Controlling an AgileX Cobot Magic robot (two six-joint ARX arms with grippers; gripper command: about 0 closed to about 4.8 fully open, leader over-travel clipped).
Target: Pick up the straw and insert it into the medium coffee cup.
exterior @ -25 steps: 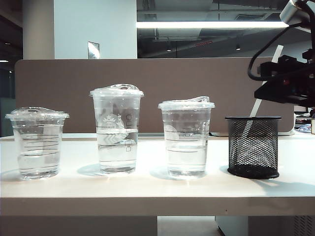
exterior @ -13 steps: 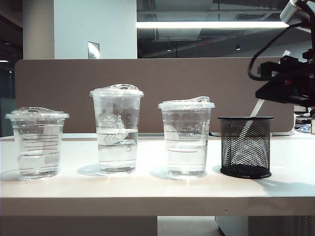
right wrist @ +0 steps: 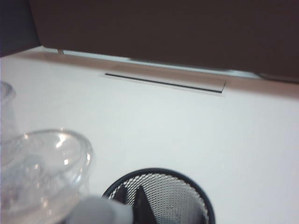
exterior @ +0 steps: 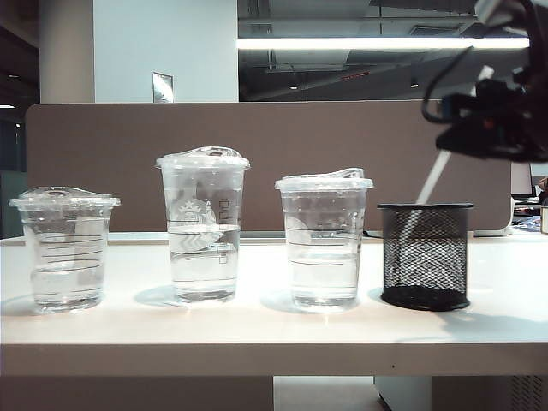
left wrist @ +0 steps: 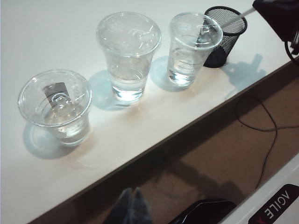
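Observation:
The white straw (exterior: pixel 435 177) leans out of a black mesh holder (exterior: pixel 425 257) at the right of the table. My right gripper (exterior: pixel 462 133) is above the holder and shut on the straw's upper part; its dark fingers (right wrist: pixel 140 201) hang over the holder's mouth, with the straw (right wrist: pixel 96 210) a blurred white bar beside them. The medium coffee cup (exterior: pixel 324 241) stands just left of the holder, lidded and part full of water; its lid (right wrist: pixel 42 172) shows in the right wrist view. My left gripper (left wrist: pixel 133 205) is shut and empty, off the table's front edge.
The tallest cup with the logo (exterior: pixel 203 227) stands in the middle and the shortest cup (exterior: pixel 64 250) at the left, both lidded with water inside. A brown partition (exterior: pixel 274 128) runs behind the table. A cable (left wrist: pixel 266 121) lies on the floor.
The mesh holder has slid left toward the medium cup. My right gripper has risen a little with the straw, which now leans more steeply.

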